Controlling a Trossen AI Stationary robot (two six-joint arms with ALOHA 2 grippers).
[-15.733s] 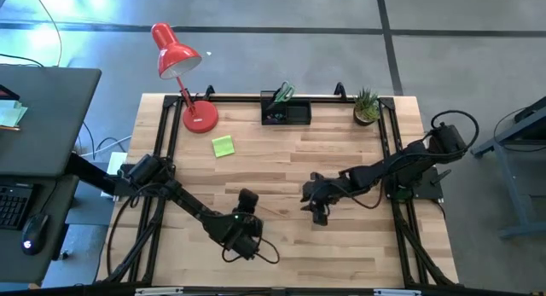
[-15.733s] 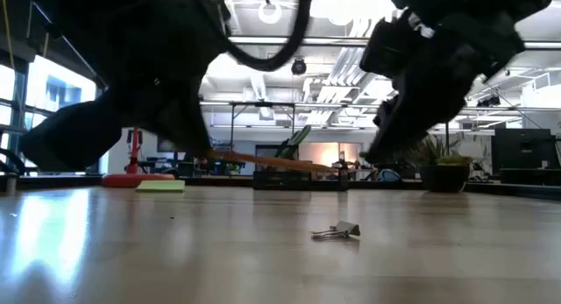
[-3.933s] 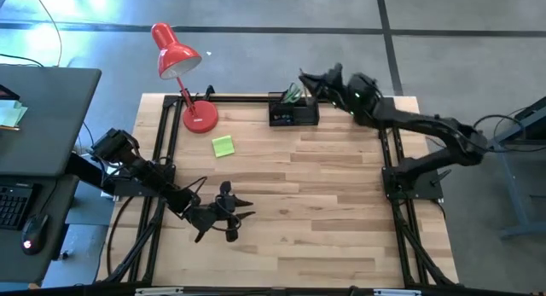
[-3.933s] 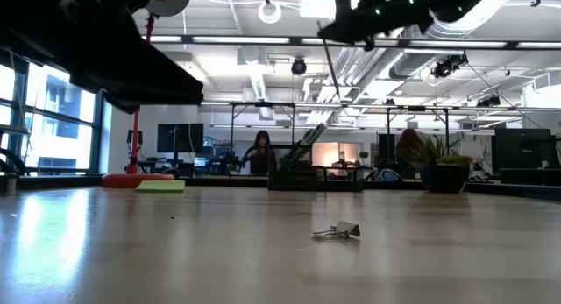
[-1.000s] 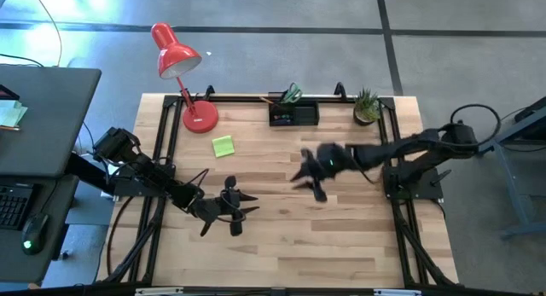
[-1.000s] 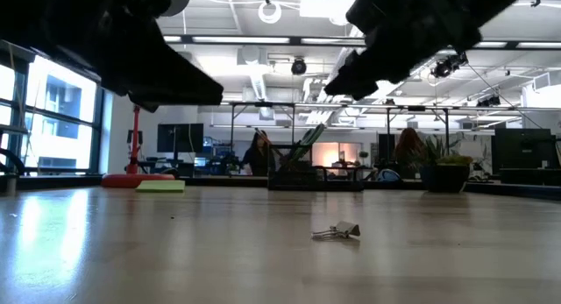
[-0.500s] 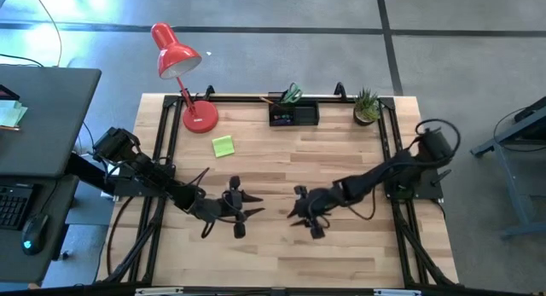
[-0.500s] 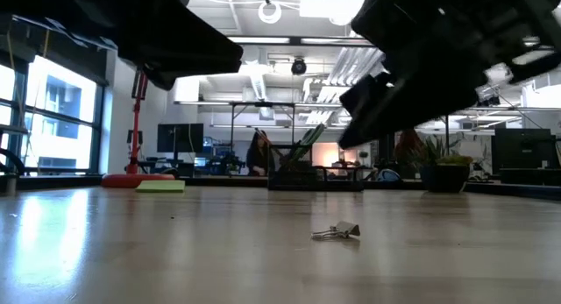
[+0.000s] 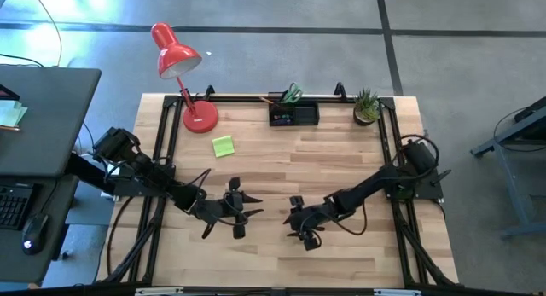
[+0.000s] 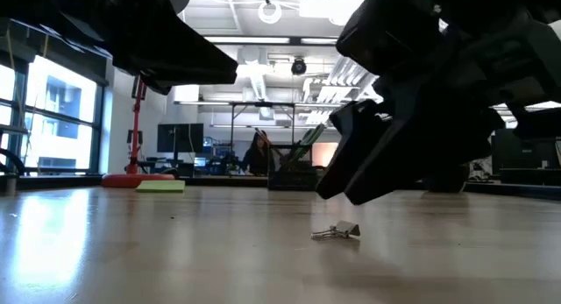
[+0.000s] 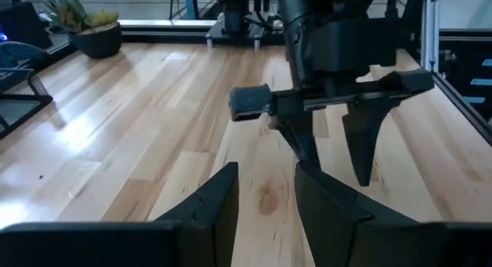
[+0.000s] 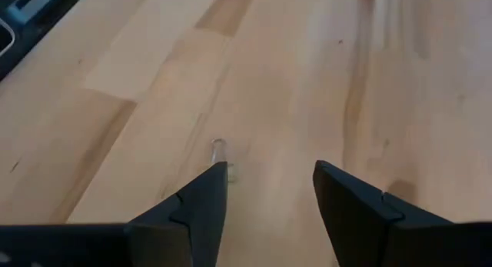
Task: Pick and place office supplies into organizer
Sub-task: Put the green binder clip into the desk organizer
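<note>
Right claw (image 9: pixel 302 231) has moved most: a sec ago it was mid-worktop, ~4 s ago up over the organizer (image 9: pixel 294 115), and now it's down near the front edge, low over the worktop (image 9: pixel 341 159), with its jaws spread wider than a moment back and nothing between them. Judging by that, it's lining up on the small metal binder clip (image 10: pixel 337 231), which lies flat on the wood just below and beside the claw in the low view. In the right wrist view the clip sits just off one fingertip, not yet between the two, so the pick likely needs a small sideways shift before closing. Left claw (image 9: pixel 235 212) hangs just beside it, front-left of centre, fingers (image 11: pixel 221 199) parted w/ a gap and empty. It has hardly budged over the last sec, prob. waiting out of the way while pointing at the right claw's work. Organizer is at the back edge, centre, between the red lamp (image 9: pixel 175 53) and potted plant (image 9: pixel 366 107), same spot as a few sec ago. Green-handled scissors (image 9: pixel 291 94) stand up out of it, so that item looks done. Lime sticky pad (image 9: pixel 223 146) lies loose on the wood, near the lamp base, well apart from both claws, unmoved vs the earliest frame. So at least the clip and the pad are left to go.
</note>
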